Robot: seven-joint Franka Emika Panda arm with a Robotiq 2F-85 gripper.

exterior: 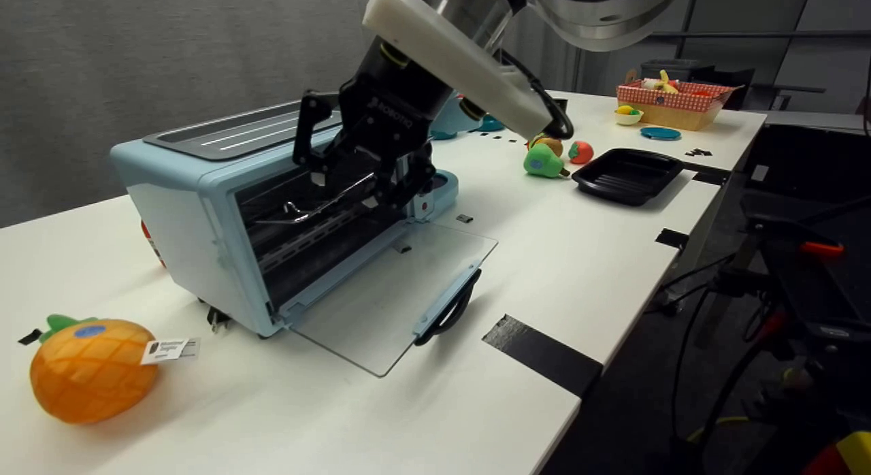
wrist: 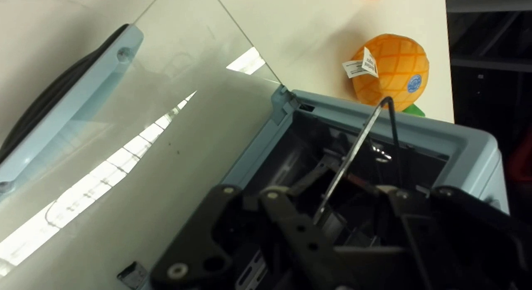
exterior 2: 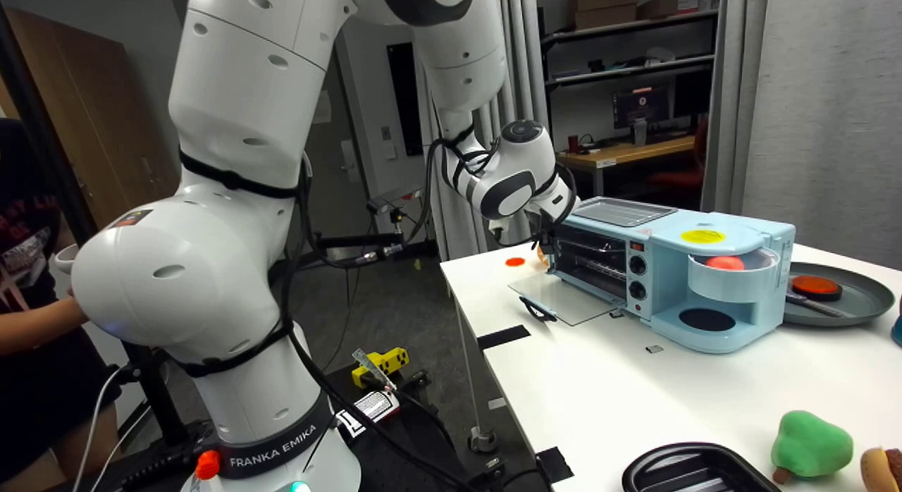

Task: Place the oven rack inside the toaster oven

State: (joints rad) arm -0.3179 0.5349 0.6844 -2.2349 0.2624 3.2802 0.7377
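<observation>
While the black gripper (exterior: 344,190) stands nearly closed at the mouth of the toaster oven (exterior: 170,230), the oven rack (wrist: 350,155) lies at least partly inside, its wire edge showing between the fingers (wrist: 291,219) in the wrist view, with the glass door (exterior: 388,298) lowered in front.

Gray curtains (exterior 2: 803,97) flank shelves (exterior 2: 624,72) and a wooden desk (exterior 2: 634,151), beyond a dark floor (exterior 2: 423,302).

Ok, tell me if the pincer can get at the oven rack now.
Probably yes: the toaster oven has its glass door down, and the pincer is at the opening, apparently closed on the oven rack.
</observation>
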